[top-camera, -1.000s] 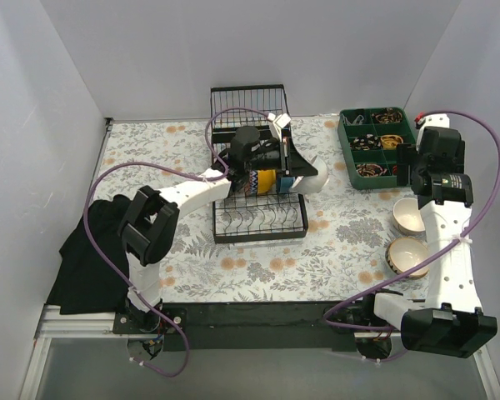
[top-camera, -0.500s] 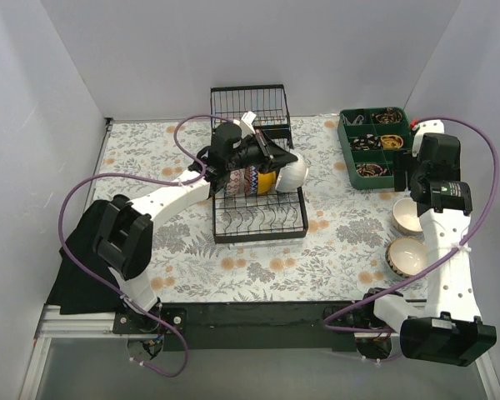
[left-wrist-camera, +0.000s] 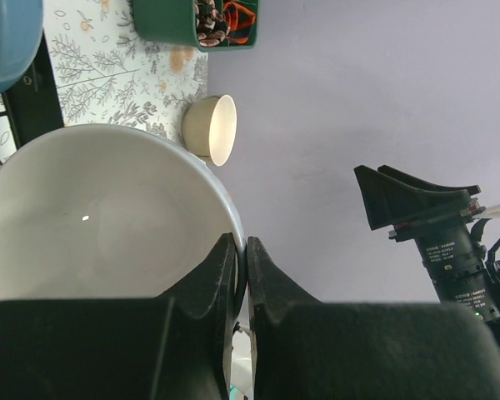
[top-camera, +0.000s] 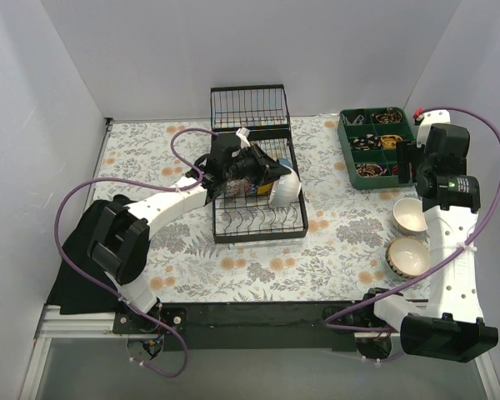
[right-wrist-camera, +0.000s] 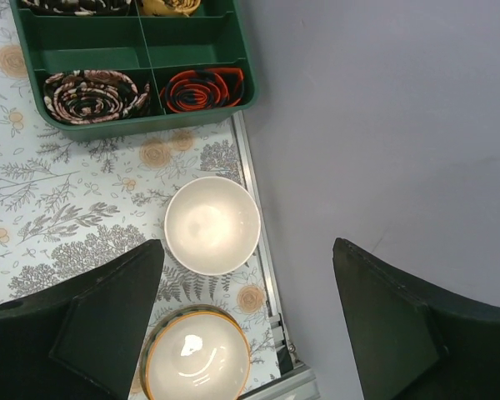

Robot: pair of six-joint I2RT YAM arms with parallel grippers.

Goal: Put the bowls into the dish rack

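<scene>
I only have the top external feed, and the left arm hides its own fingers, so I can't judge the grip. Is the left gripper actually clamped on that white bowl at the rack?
Observer: Yes. The left wrist view shows the left gripper pinching the white bowl by its rim, one finger inside, one outside.
Operator: And the other arm?
Observer: Open and empty. The right wrist view shows the right gripper spread wide above the cream bowl and the orange-rimmed bowl on the table.
</scene>
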